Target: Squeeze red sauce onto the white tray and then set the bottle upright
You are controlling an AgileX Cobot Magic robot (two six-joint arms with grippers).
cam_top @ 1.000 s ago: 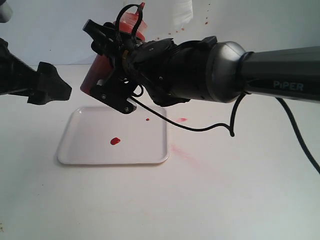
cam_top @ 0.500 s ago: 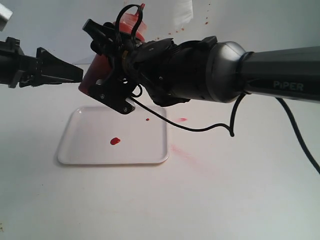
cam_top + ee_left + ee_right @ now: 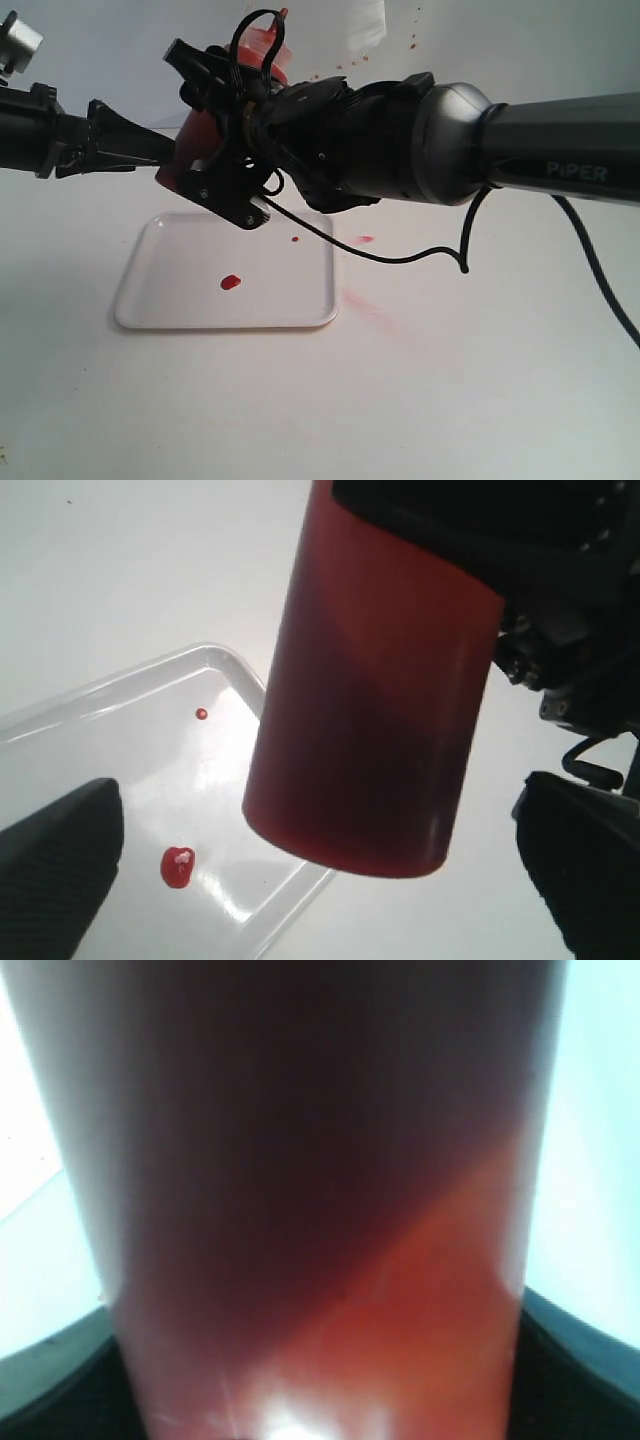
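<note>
The bottle (image 3: 203, 132) hangs in the air over the far edge of the white tray (image 3: 140, 310), tilted with its nozzle (image 3: 284, 12) uppermost and its flat round base toward the left arm. The right end effector (image 3: 222, 140) is clamped across its middle. The left end effector (image 3: 160, 150) is released, jaws spread wide, and in the left wrist view its two dark fingers (image 3: 60, 865) stand on either side of the base without touching it. With a blob of red sauce (image 3: 230, 283) and a smaller drop (image 3: 295, 240) already on the tray, the work in hand looks like standing the bottle up, probably with the left arm's help. To do that well, any second grip should go low on the body and close gently, because the translucent orange-red plastic wall looks soft and a hard pinch would likely push out more sauce. The nozzle should stay uppermost. The right grip should let go only once the base sits flat and level on the surface (image 3: 450, 380). The body is a smooth, glossy, straight-sided cylinder, so it may slip or rotate between the pads. The dark sauce inside lies slanted, showing it is thick and only partly fills the bottle. The tray is shiny, rounded at the corners, with a low rim that could tip the base if it lands there. A faint pinkish stain (image 3: 365, 305) marks the matte white surface beside the tray.
</note>
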